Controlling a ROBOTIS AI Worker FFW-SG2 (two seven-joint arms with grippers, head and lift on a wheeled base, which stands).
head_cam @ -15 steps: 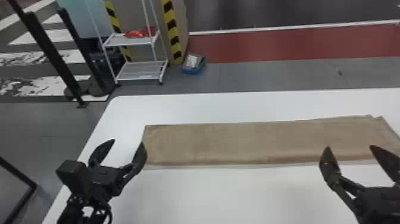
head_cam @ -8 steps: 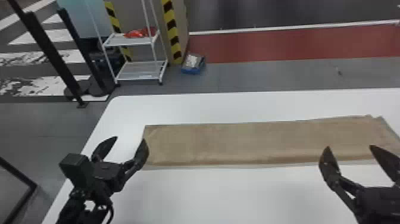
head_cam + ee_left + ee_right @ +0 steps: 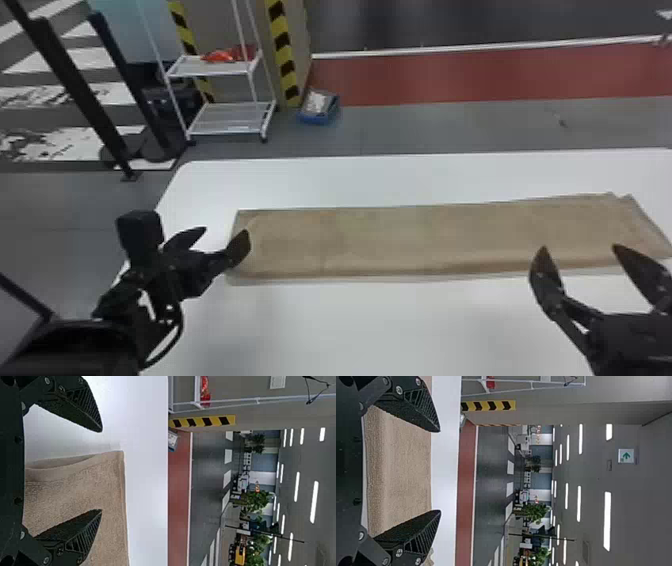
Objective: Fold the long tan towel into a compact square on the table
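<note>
The tan towel [image 3: 425, 240] lies flat as a long strip across the table, its right end slightly uneven. By its left end, my left gripper [image 3: 220, 240] stands open, one finger over the towel's edge. My right gripper [image 3: 585, 250] is open at the near edge of the towel's right part. In the left wrist view, the towel's end and corner [image 3: 79, 494] show beyond and between the fingers of the left gripper [image 3: 101, 471]. The right wrist view has the towel [image 3: 399, 471] behind the spread fingers of the right gripper [image 3: 440, 471], with nothing held.
The white table [image 3: 375, 325] extends in front of and behind the towel, its left edge beneath the left arm. Past the table on the floor stand a white wire shelf [image 3: 225, 120], a blue box [image 3: 318, 107] and black posts [image 3: 80, 90].
My left gripper has shifted slightly right and turned a little toward the towel's left end. The right gripper and the towel look unchanged.
</note>
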